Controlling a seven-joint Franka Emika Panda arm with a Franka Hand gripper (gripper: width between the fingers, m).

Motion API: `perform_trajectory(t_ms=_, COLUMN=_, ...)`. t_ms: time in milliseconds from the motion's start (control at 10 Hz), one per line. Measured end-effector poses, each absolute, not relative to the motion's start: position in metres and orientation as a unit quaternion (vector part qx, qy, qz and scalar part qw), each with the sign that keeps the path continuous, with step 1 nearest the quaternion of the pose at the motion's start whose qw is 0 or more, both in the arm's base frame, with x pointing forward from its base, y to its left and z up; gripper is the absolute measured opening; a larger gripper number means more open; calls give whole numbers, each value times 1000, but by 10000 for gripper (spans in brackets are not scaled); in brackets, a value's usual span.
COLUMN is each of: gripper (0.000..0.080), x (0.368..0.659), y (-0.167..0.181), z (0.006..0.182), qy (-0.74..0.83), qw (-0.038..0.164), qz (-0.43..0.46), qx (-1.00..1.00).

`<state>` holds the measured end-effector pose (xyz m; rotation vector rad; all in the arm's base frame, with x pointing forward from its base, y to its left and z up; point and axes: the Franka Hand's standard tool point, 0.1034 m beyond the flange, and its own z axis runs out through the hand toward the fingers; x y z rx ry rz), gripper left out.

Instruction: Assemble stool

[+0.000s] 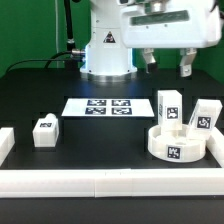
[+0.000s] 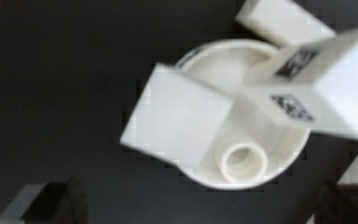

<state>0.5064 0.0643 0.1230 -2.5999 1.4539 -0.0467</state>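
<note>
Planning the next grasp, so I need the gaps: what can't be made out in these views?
- Exterior view: the seat hides the bases of the two legs by it, so whether they stand on it or behind it is unclear.
- Wrist view: blurred, tags unreadable; a near leg covers part of the seat.
- Wrist view: the gripper is cut off at the edges; the lone leg is out of frame.

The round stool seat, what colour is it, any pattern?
White seat, with a black-and-white square tag on its side; the exterior view shows it best.
</note>
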Motion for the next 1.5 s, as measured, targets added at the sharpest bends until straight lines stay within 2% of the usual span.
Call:
perform_trajectory(t_ms=400, gripper=649, x=505, y=65, z=122, qy=404, qw=78, qz=-22, qx=-911)
perform_trajectory(t_ms=600, gripper=649, x=495, y=12, z=121, qy=204, qw=66, qz=-36, qx=-976)
perform_trajectory(t_ms=700, gripper=649, x=494, y=-4, z=121, qy=175, qw=63, qz=-40, qx=-982)
perform_trajectory(t_ms=1100, gripper=649, x=493, y=0, z=118, qy=133, qw=61, qz=-39, qx=-988)
perform_trajectory(t_ms=1200, gripper=649, x=491, y=-13, z=112, qy=92, qw=54, qz=-37, qx=-994)
perform_trajectory(t_ms=1400, gripper=649, x=492, y=-42, z=100, qy=46, qw=23, qz=-27, qx=-998)
perform_trajectory(t_ms=1500, gripper=649, x=492, y=-58, z=97, qy=12, qw=17, qz=-25, qx=-999)
